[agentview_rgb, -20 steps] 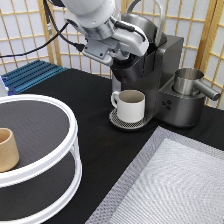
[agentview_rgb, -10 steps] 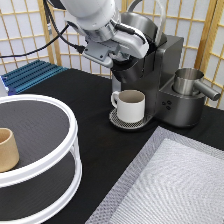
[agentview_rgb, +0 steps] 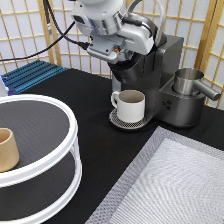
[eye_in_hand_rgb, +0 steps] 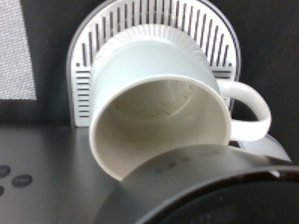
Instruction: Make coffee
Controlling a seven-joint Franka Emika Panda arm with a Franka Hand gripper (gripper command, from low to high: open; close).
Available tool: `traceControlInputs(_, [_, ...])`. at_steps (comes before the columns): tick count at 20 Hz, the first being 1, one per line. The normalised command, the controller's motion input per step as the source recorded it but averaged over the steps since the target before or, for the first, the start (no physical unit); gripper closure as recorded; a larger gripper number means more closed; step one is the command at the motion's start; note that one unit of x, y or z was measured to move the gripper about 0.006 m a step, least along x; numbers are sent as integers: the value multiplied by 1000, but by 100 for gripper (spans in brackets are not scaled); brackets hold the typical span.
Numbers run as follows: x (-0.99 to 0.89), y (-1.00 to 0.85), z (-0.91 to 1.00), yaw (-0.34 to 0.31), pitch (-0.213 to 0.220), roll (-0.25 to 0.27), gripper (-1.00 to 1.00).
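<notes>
Exterior view shows a black counter (agentview_rgb: 85, 107) that carries everything; at that view's bottom right lies a large grey woven mat (agentview_rgb: 172, 187), and at the bottom left stands a white two-tier round stand (agentview_rgb: 55, 150) with dark shelves, a tan handleless cup (agentview_rgb: 7, 149) resting on its upper shelf near the left edge. A blue ribbed mat (agentview_rgb: 32, 75) lies at the left, in front of a wooden lattice screen (agentview_rgb: 30, 30). The robot arm (agentview_rgb: 102, 20) reaches in from the top, bulky and white-grey, with black cables trailing toward the left; its pincer (agentview_rgb: 131, 56) sits at the head of the dark coffee machine (agentview_rgb: 160, 75), directly above the mug, but whether the fingers are spread or closed cannot be told, since the hand and the machine's head hide them. A steel pitcher (agentview_rgb: 190, 82) stands on the machine's right-hand side; a white handled mug (agentview_rgb: 131, 105) sits on the round slotted drip tray (agentview_rgb: 120, 122) under the brew head, handle toward the exterior view's left. Wrist view looks down into that mug (eye_in_hand_rgb: 165, 125), whose inside shows only faint specks; the drip tray (eye_in_hand_rgb: 93, 75) shows around it; small buttons (eye_in_hand_rgb: 3, 180) mark the machine's body. The coffee pod shows at the bottom of the wrist view.
</notes>
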Motion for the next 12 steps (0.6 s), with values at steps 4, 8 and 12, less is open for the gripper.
traceControlInputs(4, [-88,159,72,0,-88,-147,-100])
traceControlInputs(8, [-254,79,232,0,-93,-117,-100])
traceControlInputs(12, [-294,14,325,0,-61,-86,-100])
